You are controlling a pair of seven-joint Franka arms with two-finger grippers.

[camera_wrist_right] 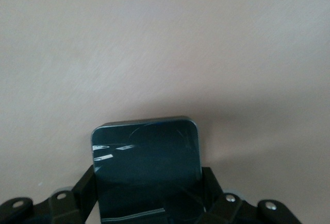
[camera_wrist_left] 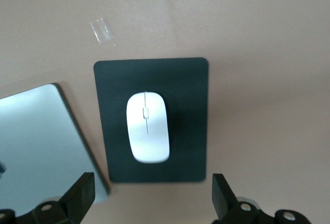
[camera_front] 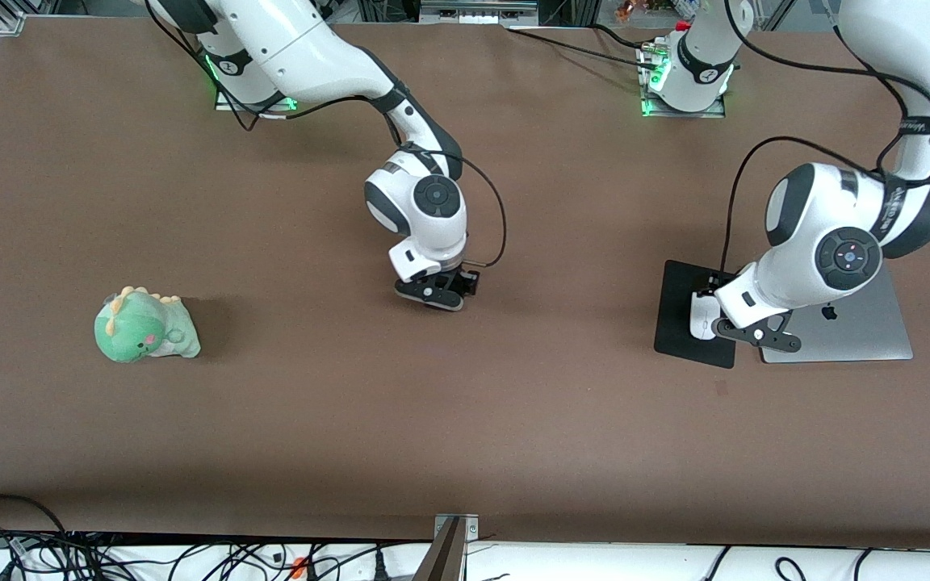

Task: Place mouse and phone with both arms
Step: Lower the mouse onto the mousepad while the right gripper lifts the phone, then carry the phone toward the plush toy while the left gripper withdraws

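Note:
The white mouse (camera_front: 703, 316) lies on a black mouse pad (camera_front: 677, 323) beside a silver laptop (camera_front: 856, 327). In the left wrist view the mouse (camera_wrist_left: 148, 127) sits in the middle of the pad (camera_wrist_left: 191, 105). My left gripper (camera_front: 756, 332) hangs over the pad's edge next to the laptop, open and empty (camera_wrist_left: 149, 198), with its fingers (camera_wrist_left: 80, 195) apart from the mouse. My right gripper (camera_front: 437, 292) is low over the table's middle, shut on the black glossy phone (camera_wrist_right: 147, 157), with its fingers (camera_wrist_right: 85, 188) against the phone's two long sides.
A green dinosaur plush (camera_front: 144, 325) sits toward the right arm's end of the table. The laptop also shows in the left wrist view (camera_wrist_left: 36, 141). A small piece of clear tape (camera_wrist_left: 103, 30) lies on the table near the pad.

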